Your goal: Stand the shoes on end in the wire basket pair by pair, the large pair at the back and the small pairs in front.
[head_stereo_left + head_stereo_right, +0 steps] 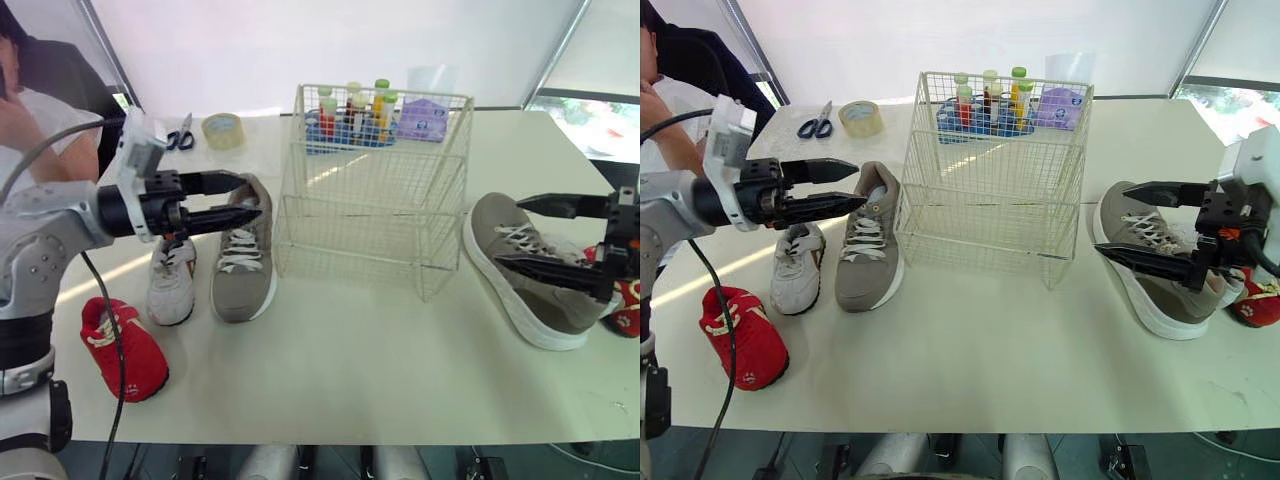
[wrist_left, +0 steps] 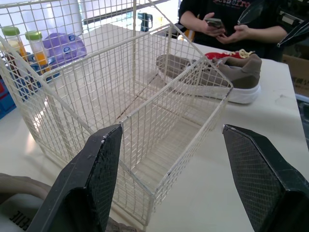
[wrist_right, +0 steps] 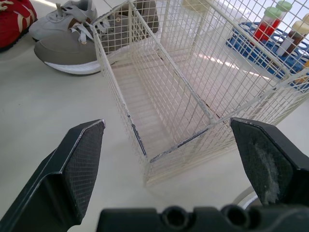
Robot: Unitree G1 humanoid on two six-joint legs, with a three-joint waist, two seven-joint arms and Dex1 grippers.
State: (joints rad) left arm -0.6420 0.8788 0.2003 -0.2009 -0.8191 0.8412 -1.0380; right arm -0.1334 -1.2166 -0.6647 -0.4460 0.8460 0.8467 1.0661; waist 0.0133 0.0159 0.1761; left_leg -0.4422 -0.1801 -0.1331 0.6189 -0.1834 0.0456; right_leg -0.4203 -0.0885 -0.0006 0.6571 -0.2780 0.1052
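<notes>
Nearest the front edge of the white desk [image 1: 350, 390], at the left, a small red shoe [image 1: 122, 345] stands on its sole. Just behind it a small white sneaker [image 1: 172, 280] and a large grey shoe [image 1: 243, 255] stand side by side on their soles, toes toward the front. The left hand [image 1: 250, 197] hovers over the grey shoe's heel end, fingers spread apart, pointing toward the wire basket [image 1: 375, 190] at mid-desk. On the right the second grey shoe [image 1: 525, 270] stands flat with its white sole edge showing, and another red shoe [image 1: 628, 305] is just beyond it. The right hand [image 1: 508, 232] hangs above this grey shoe, fingers wide apart; whether it touches cannot be told. Behind the basket are a blue rack of capped bottles [image 1: 350, 115] and a purple pack [image 1: 422, 118] whose print is too small to read. A tape roll [image 1: 222, 130] and scissors [image 1: 181, 135] lie at the far left. A seated person [image 1: 30, 110] is at the left, before a plain white wall.
</notes>
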